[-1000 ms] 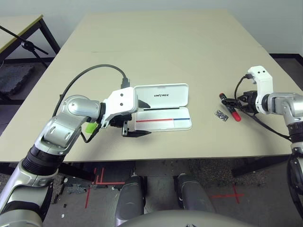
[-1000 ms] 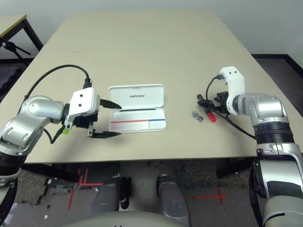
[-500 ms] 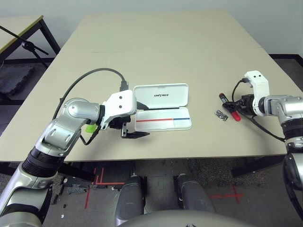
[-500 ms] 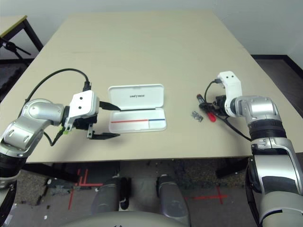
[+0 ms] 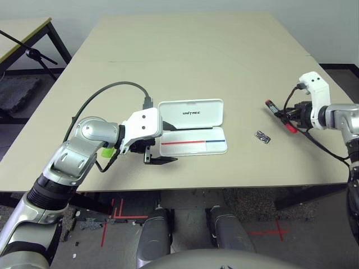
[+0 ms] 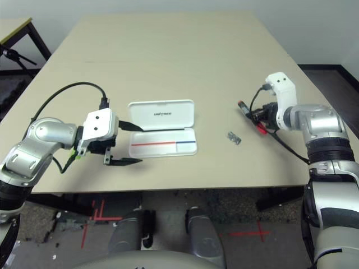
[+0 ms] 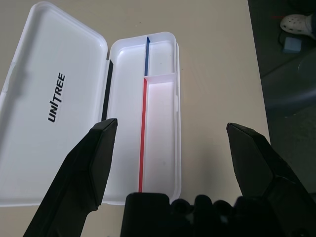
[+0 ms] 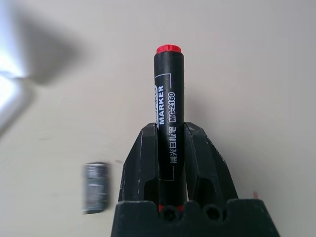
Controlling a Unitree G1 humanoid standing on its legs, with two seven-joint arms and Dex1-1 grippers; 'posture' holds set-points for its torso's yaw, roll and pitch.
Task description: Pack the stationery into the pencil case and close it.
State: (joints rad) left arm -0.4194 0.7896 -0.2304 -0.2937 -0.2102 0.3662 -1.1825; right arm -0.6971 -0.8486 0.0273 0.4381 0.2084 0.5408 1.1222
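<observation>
The right gripper (image 8: 172, 163) is clamped on the red marker (image 8: 169, 94), above the table at 3 o'clock from the open pencil case (image 5: 193, 126). The left gripper (image 7: 173, 148) has its jaws wide apart at the case's 9 o'clock.

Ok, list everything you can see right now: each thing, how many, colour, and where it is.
pencil case: one, white, lid open flat, table centre, tray with red and blue stripe toward the robot.
marker: one, black label with red end, lifted off the table in the right gripper.
clip: one, dark metallic, on the table between case and right gripper.
highlighter: one, lime-green, partly hidden behind the left forearm, left of the case.
table: one, beige.
left gripper: open, at the case's left end.
right gripper: shut on the marker, table's right side.
</observation>
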